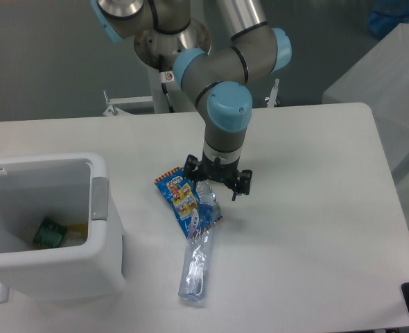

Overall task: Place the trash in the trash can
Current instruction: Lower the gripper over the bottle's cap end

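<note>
The gripper [216, 184] hung over the table [315, 208] with its fingers spread open, holding nothing, just to the right of the top end of the blue snack wrapper [184, 197]. The wrapper lay flat, its lower end overlapping the crushed clear bottle [196, 267], which stretched toward the table's near edge. The white trash can [86, 257] stood well to the left, lid off, with a green item [50, 232] inside
</note>
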You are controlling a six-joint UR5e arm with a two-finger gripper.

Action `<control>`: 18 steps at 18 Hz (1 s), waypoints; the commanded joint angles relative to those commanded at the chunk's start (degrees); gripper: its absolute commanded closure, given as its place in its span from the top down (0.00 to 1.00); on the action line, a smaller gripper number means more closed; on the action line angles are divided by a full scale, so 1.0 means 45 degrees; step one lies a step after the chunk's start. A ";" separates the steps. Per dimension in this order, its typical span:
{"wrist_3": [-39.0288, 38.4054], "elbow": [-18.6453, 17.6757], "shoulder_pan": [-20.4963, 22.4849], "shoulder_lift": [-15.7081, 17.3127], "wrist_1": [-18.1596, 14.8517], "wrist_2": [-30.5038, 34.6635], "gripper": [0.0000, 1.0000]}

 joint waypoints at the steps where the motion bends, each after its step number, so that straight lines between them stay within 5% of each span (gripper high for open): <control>1: -0.0255 0.0488 -0.0138 -0.0371 0.0099 -0.0020 1.00; 12: -0.2520 0.3888 -0.0977 -0.2951 0.0100 -0.0392 1.00; 18: -0.3401 0.4164 -0.1389 -0.3382 0.0120 -0.0372 1.00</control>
